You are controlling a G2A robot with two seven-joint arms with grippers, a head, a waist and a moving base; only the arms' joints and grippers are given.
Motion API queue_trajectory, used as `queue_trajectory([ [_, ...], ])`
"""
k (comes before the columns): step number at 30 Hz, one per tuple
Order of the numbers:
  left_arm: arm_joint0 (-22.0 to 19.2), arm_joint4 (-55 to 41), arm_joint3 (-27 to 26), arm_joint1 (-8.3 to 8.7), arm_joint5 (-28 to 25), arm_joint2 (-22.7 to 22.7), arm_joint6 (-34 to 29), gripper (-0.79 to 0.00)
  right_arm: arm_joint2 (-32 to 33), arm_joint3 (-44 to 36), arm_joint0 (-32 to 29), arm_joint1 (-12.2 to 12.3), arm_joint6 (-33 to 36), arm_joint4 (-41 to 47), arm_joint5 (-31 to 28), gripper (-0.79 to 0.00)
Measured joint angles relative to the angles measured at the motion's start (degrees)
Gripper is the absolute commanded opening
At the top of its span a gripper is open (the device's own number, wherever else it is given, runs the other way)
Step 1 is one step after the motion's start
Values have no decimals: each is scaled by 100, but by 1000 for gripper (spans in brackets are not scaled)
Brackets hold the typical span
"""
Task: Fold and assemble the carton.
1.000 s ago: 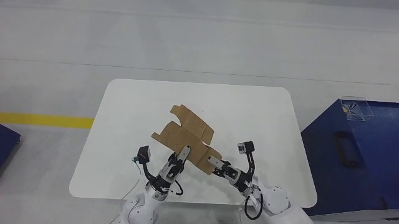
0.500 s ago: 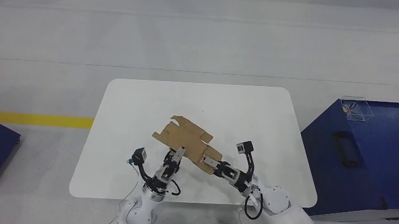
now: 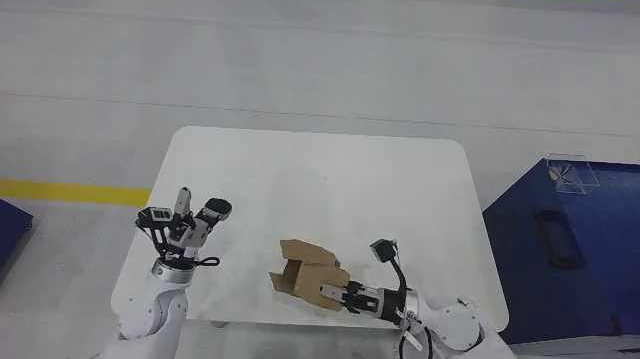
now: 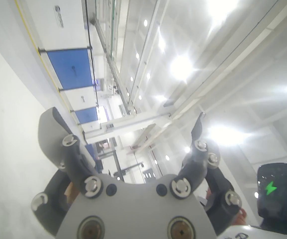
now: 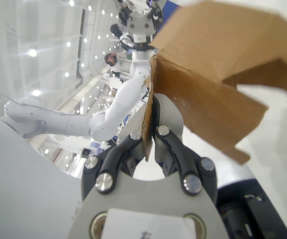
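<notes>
The carton [image 3: 308,271], partly folded with one end open, sits near the middle of the table [image 3: 300,159]'s near edge. The right gripper [image 5: 150,123] has its fingers pinched shut on the edge of one cardboard panel. Well apart, over the table's left edge, the left gripper [image 4: 126,120] points upward, its fingers spread and holding nothing

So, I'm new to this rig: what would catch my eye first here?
The brown carton, half-folded, at the table's near edge, with the right gripper shut on one wall. Next, the left gripper, open and empty, pointing up at the ceiling by the table's left edge.
</notes>
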Motion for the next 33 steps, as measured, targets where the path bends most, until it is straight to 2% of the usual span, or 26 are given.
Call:
queue_trajectory([
  [4, -97, -491, -208, 29, 787, 235, -1177, 0, 7, -359, -194, 59, 218, -300, 18, -785],
  [7, -209, -320, -238, 51, 1226, 411, -1704, 0, 2, -552, -302, 95, 375, -323, -23, -785],
  [13, -413, 192, -123, 124, 2382, 714, -2503, 0, 53, -777, -429, 146, 366, -234, -95, -785],
  [19, -551, 483, 111, 192, 3160, 866, -3040, 0, 136, -844, -451, 191, 315, -143, -134, -785],
  [23, -593, 269, 239, 212, 3276, 879, -3393, 0, 154, -843, -446, 205, 270, -61, -109, -785],
  [33, -592, 319, 209, 220, 3223, 834, -3340, 0, 139, -908, -449, 207, 141, 16, -31, -785],
])
